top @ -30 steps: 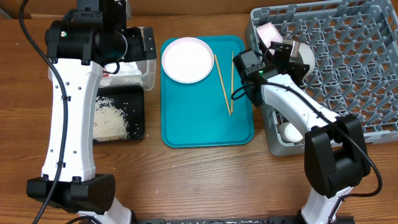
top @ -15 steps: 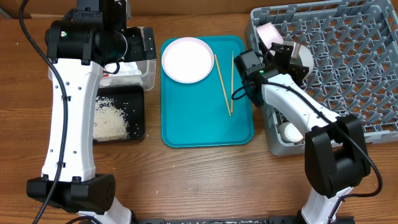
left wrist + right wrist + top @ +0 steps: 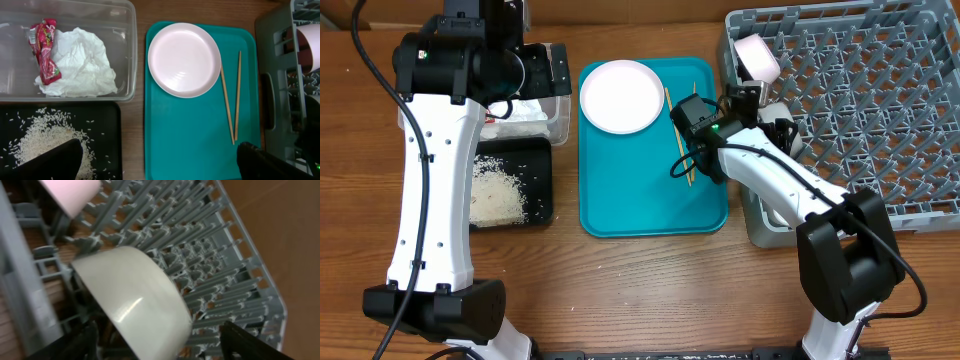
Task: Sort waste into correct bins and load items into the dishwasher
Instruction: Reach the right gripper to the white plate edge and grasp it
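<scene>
Our right gripper (image 3: 159,345) now stands wide, having just let go of the off-white bowl (image 3: 135,297), which leans on the pegs at the left edge of the dish rack (image 3: 880,100), so we judge it loaded and the chopsticks (image 3: 227,107) beside the rack next.

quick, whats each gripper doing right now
left gripper: open, holding nothing
right gripper: open, fingers wide apart; the off-white bowl sits in the dish rack right in front of it, not gripped
</scene>
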